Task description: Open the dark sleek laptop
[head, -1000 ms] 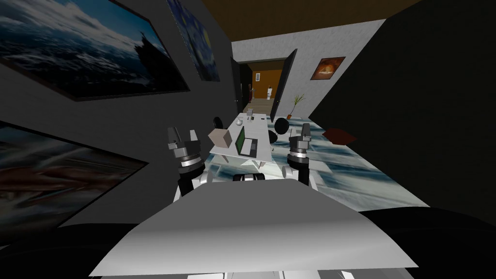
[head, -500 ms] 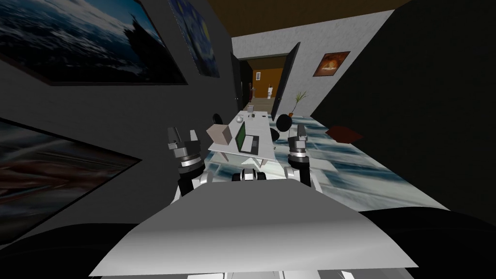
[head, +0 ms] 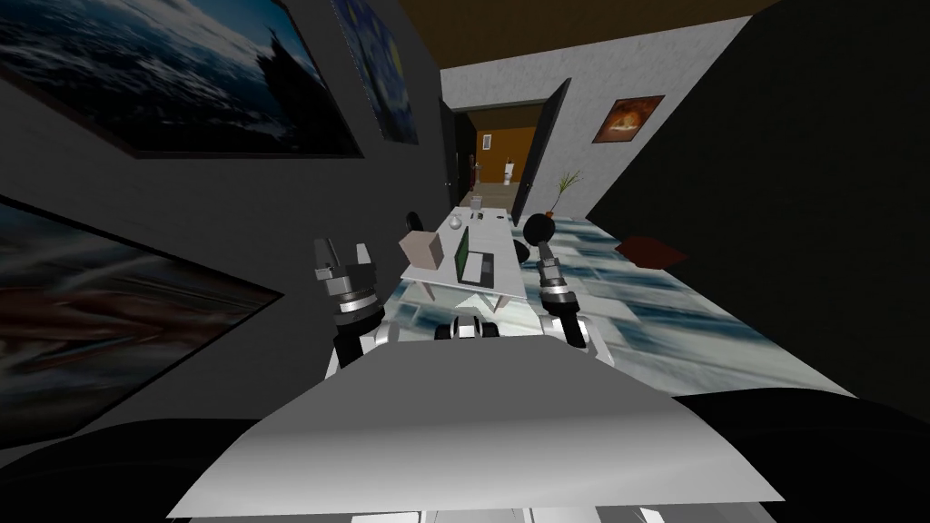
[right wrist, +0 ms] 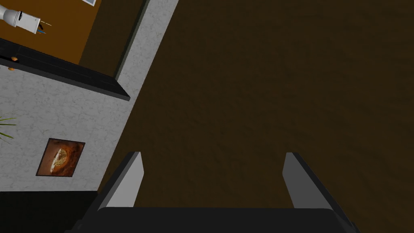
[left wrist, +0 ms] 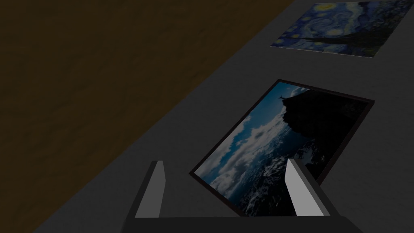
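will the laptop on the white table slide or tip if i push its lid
The laptop looks thin with a flat base, so tipping seems unlikely. Its green screen panel stands up from the base, so it probably pivots stiffly at a hinge. On the smooth white table the whole thing may slide.

The small things (head: 475, 203) at the worktop's (head: 498, 238) far end, and the laptop's (head: 479, 267) keys, are too tiny to make out.

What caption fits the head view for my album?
Left gripper and right gripper, both open, raised before a table with laptop and box.
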Robot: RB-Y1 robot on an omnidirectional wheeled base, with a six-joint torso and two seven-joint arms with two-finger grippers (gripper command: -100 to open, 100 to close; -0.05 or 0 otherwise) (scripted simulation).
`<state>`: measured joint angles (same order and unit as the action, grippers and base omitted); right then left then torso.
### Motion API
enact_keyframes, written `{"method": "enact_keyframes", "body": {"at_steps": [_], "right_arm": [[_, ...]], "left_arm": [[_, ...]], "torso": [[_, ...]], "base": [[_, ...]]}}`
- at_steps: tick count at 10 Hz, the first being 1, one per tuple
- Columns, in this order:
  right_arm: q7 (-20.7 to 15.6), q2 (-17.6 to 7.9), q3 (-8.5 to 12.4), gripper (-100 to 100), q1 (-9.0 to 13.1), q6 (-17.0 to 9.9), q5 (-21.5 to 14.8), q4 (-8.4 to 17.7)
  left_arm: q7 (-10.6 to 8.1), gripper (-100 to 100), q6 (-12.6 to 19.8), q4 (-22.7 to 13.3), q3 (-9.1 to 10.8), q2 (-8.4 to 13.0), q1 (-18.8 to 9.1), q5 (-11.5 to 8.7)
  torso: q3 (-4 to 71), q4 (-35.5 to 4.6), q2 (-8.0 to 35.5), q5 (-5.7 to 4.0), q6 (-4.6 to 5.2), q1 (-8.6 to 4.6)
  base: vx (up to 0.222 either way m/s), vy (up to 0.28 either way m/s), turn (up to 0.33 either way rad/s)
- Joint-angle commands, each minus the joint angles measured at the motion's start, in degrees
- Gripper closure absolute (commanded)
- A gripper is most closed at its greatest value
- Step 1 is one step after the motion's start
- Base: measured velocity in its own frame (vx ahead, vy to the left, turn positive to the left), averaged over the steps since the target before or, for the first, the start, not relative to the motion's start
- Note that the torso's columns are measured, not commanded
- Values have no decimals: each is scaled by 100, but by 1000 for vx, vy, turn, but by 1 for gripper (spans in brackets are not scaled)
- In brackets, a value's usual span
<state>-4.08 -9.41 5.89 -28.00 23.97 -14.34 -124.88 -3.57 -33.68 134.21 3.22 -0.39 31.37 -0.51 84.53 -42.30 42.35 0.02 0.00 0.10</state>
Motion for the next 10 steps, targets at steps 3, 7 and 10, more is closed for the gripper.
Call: {"method": "enact_keyframes", "body": {"at_steps": [3, 7, 10], "right_arm": [[-263, -232, 90, -100, 12, -527, -586, 168], [-602, -396, 225, -100, 33, -1094, -1274, 475], [-840, -466, 323, -100, 48, -1493, -1755, 696]], "left_arm": [[0, 0, 0, 0, 0, 0, 0, 0], [0, 0, 0, 0, 1, 1, 0, 0], [0, 0, 0, 0, 1, 1, 1, 0]], "torso": [[7, 4, -12, -1, 0, -5], [4, 1, -7, -1, 0, -13], [6, 2, -10, -1, 0, -12]], "base": [[-27, 152, 16], [-37, 157, 23], [-26, 166, 28]]}}
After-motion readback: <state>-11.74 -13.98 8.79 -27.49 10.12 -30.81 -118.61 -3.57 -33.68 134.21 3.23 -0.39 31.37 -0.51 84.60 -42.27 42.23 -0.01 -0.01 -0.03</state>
